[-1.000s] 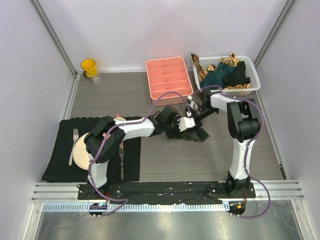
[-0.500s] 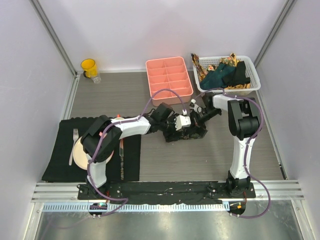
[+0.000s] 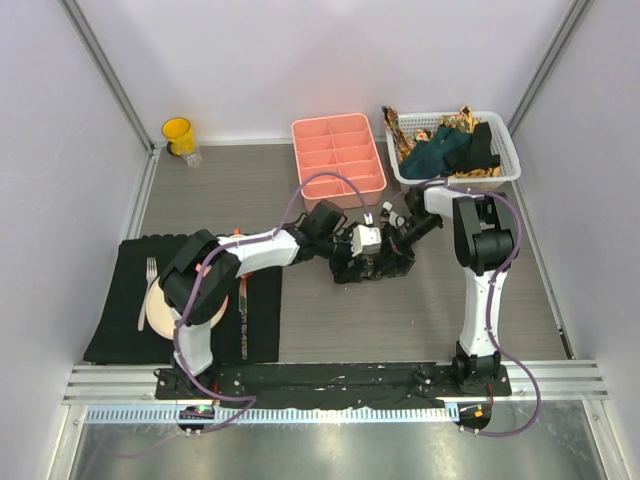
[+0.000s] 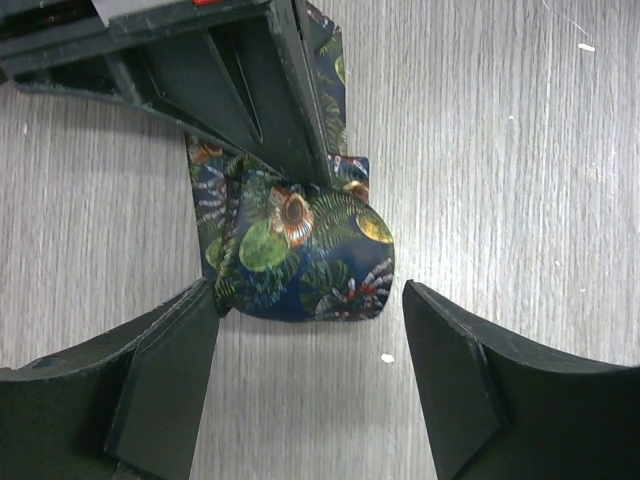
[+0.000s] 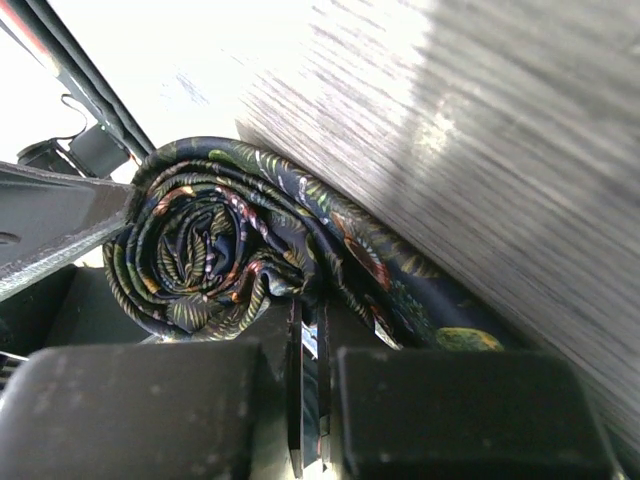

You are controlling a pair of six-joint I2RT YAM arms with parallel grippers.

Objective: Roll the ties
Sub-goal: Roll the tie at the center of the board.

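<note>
A dark tie (image 3: pixel 385 266) with a leafy multicoloured print lies bunched on the wooden table. In the left wrist view its rolled end (image 4: pixel 300 262) lies just ahead of my left gripper (image 4: pixel 305 375), which stands open with both fingers clear of the cloth. My right gripper (image 5: pixel 310 330) is shut on a flap of that tie, next to the coiled roll (image 5: pixel 200 250). From above, both grippers, left (image 3: pixel 362 252) and right (image 3: pixel 393 243), meet over the tie. Teal, black and gold-brown ties (image 3: pixel 442 150) fill the basket.
A white basket (image 3: pixel 500 170) stands at the back right, with a pink compartment tray (image 3: pixel 338 160) beside it. A yellow cup (image 3: pixel 178 135) stands at the back left. A black placemat (image 3: pixel 120 310) at the front left bears a plate (image 3: pixel 160 305) and a fork (image 3: pixel 146 290).
My left gripper has opened and let go of the roll. The right gripper has shut on the tie's flap. The tie has been gathered into a tighter bundle.
</note>
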